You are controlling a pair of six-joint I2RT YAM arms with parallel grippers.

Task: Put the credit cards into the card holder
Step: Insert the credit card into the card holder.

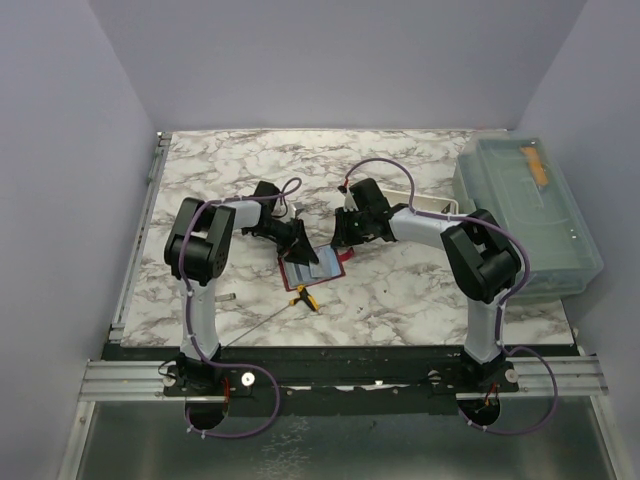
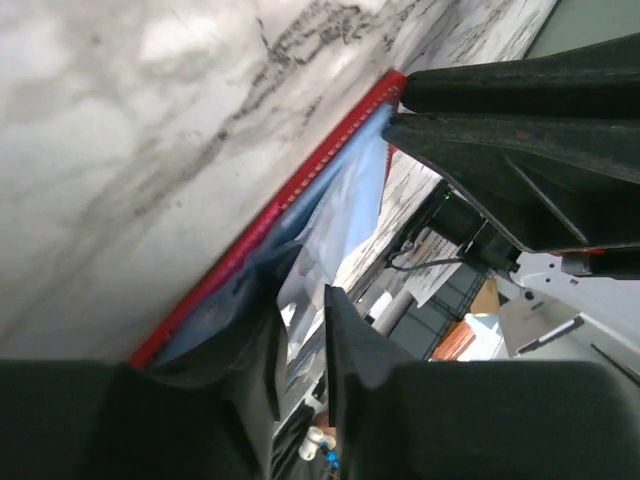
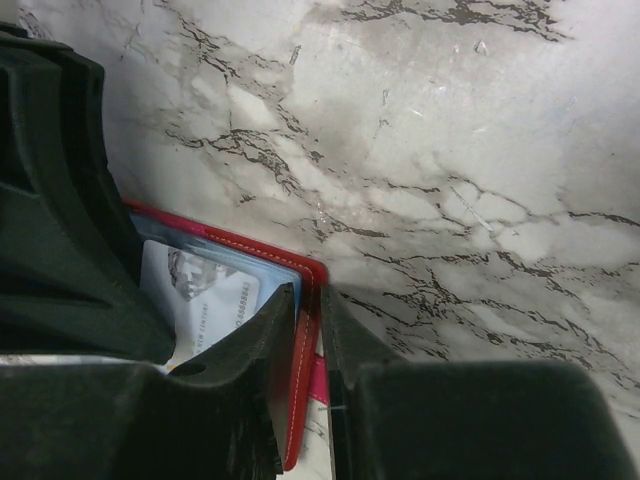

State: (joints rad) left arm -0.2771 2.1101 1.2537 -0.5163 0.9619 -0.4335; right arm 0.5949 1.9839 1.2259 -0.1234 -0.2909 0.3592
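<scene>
Black plastic fingers of the right gripper (image 3: 308,305) stand almost together, clamped on the red stitched edge of the card holder (image 3: 250,243), which passes up between them. Just beside them, under a clear slot of the blue-grey lining, lies a pale blue credit card (image 3: 205,290) printed with a small portrait and a row of digits. The left gripper (image 2: 303,300) comes in from the opposite side, its fingers with only a thin gap at the lining. Whether they pinch it I cannot tell. In the overhead view the wallet lies open and flat between the two grippers, lining up. Its long axis runs roughly across the table from left to right, the right end turned a little away from the arms. Near its front edge sits a yellow-handled tool (image 1: 306,298) with its thin metal shaft pointing toward the left arm's base. The table (image 1: 400,290) is white marble with grey veins. A white tray (image 1: 425,202) shows behind the right arm, and a clear lidded bin (image 1: 525,220) stands at the right edge. Pale lilac walls (image 1: 330,60) close in three sides.
</scene>
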